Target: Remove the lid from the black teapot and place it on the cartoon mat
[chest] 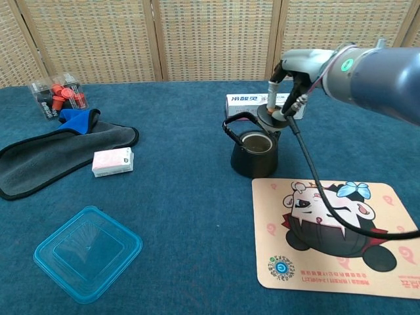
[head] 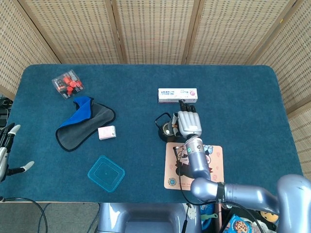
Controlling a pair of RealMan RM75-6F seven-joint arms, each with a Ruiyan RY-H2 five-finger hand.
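Right hand (chest: 283, 105) pinches the lid (chest: 268, 115) just above the black teapot (chest: 254, 154) — lid off, pot mouth open. Cartoon mat (chest: 341, 236) lies just in front of the teapot, w/ a round printed mark in one corner (text too small to read). White box (head: 177, 94) behind the teapot has lettering, illegible. Left hand (head: 6, 150) far left of the teapot, at the table edge — fingers apart, holding nothing.

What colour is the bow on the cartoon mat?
Light blue bow on the cartoon mat; chest view shows it best.
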